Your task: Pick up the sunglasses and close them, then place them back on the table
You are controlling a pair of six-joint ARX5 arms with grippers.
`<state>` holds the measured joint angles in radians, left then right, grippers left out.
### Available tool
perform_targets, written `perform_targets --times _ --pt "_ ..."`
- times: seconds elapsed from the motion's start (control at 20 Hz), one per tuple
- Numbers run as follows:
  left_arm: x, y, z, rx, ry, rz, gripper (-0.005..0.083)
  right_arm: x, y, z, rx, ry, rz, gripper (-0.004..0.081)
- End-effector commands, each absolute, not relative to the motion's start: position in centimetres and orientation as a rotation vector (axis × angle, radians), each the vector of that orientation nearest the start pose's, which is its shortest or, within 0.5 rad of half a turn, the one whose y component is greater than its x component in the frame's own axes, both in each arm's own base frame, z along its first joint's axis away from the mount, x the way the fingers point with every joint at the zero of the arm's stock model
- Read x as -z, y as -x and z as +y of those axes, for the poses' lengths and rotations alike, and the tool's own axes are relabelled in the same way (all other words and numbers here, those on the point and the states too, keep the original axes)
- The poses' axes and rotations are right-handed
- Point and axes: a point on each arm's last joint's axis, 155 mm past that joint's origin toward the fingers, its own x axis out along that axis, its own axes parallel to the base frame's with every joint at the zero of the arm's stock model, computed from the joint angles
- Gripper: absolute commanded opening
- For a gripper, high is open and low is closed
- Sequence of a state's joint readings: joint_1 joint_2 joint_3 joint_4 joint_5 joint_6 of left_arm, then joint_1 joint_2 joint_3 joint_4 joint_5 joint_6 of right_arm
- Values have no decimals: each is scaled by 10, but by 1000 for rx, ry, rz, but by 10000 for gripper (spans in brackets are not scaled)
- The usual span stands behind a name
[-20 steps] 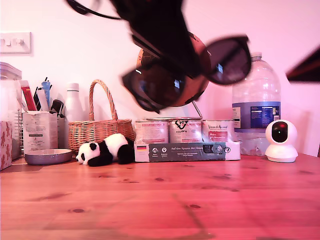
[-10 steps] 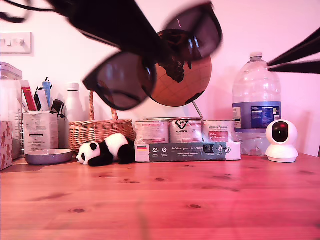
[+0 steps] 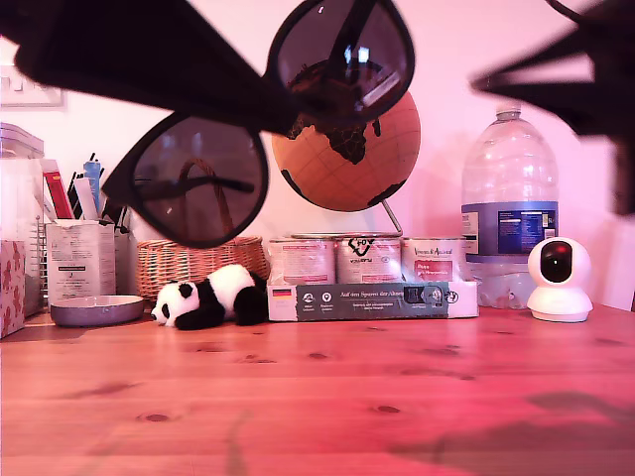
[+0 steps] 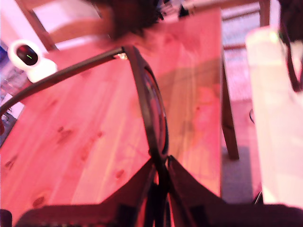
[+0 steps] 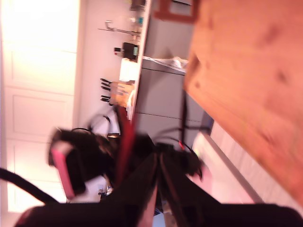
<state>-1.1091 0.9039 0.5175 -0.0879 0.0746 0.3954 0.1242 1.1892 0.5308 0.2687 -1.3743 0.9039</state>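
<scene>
The black sunglasses (image 3: pixel 193 178) hang high above the table (image 3: pixel 327 397), close to the exterior camera, tilted with one lens above the other and a temple still unfolded. My first gripper (image 3: pixel 273 109) reaches in from the exterior view's upper left and is shut on the frame between the lenses. The first wrist view shows its fingers (image 4: pixel 160 163) clamped on the sunglasses (image 4: pixel 151 109), with one temple stretching away over the table (image 4: pixel 94 118). My second gripper (image 3: pixel 575 69) hovers blurred at the exterior view's upper right, apart from the glasses. Its fingers (image 5: pixel 157 158) are pressed together on nothing.
Along the back of the table stand a globe (image 3: pixel 347 149), a water bottle (image 3: pixel 508 208), a white camera (image 3: pixel 558 280), a box of cans (image 3: pixel 372 283), a panda toy (image 3: pixel 210 296), a wicker basket (image 3: pixel 189 260) and a grey bowl (image 3: pixel 96 310). The table edge (image 4: pixel 222 94) drops to the floor.
The sunglasses have swung toward the exterior view's left and nearer the camera, turning as they went. The second arm has moved further into the exterior view's upper right.
</scene>
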Motion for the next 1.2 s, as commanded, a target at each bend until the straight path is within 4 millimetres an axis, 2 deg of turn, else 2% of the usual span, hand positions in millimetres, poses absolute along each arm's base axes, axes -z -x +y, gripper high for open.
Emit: perform_targets --times 0.0,0.05,0.1,0.3,0.45,0.6,0.8,1.15 --pt "-159 -134 -302 1241 -619 175 -19 -213 -227 217 -1259 -962 1025 236" --pt "-161 -135 -303 1238 -634 156 -19 -217 -229 222 -1273 -957 1037 314" --pt "-163 -135 -304 1237 -628 144 -19 -220 -230 226 -1284 -955 1051 327" --pt "-168 -137 -307 1234 -617 123 -19 -235 -221 253 -1380 -902 1095 326" --pt "-168 -137 -307 1235 -622 117 -19 -239 -214 267 -1420 -882 1132 326" --pt "-171 -137 -309 1234 -615 105 -19 -238 -209 272 -1432 -874 1143 326" --pt "-190 -138 -316 1238 -570 29 -19 -237 -207 276 -1431 -868 1150 326" --pt "-193 -133 -319 1265 -556 17 -19 -231 -211 285 -1389 -855 1132 324"
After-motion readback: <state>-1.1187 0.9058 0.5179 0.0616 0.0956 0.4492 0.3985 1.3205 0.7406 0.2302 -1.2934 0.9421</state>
